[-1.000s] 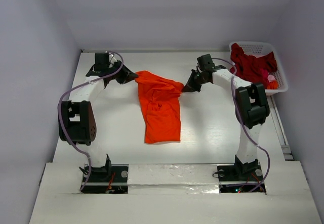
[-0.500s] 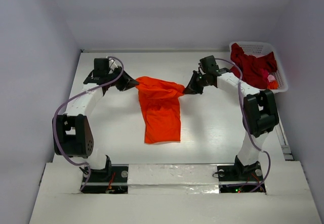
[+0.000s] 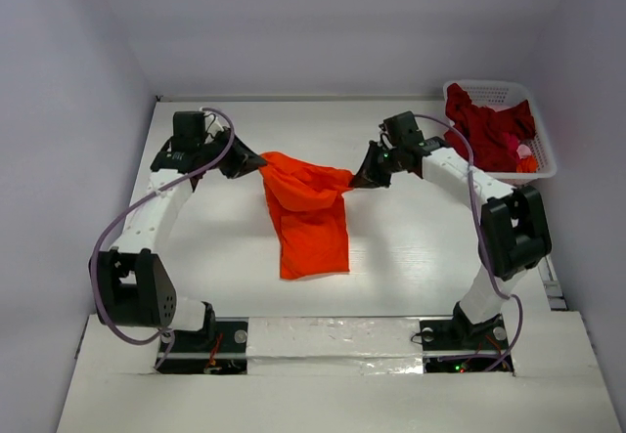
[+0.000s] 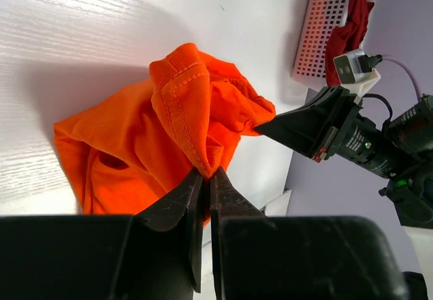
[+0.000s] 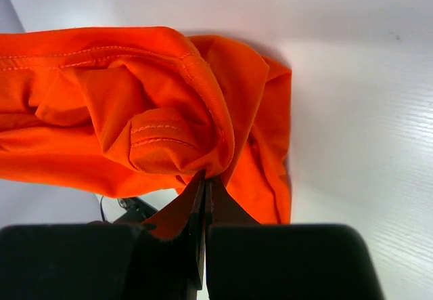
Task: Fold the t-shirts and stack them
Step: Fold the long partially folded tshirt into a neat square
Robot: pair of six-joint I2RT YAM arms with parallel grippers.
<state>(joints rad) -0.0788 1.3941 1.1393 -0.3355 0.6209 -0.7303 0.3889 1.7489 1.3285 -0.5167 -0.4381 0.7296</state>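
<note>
Top view: orange t-shirt (image 3: 311, 220) centre frame, upper edge lifted and strung between left gripper (image 3: 256, 162) and right gripper (image 3: 358, 176), lower part lying on the table (image 3: 411, 247). Crimson t-shirt (image 3: 486, 125) sits in the basket (image 3: 489, 84), upper right.
Left wrist: jaws pinched tight on an orange hem fold.
Right wrist: jaws closed on bunched orange cloth, likewise.
Progress: early. Orange one folded lengthwise, nothing stacked, crimson one not yet out of the basket.
</note>
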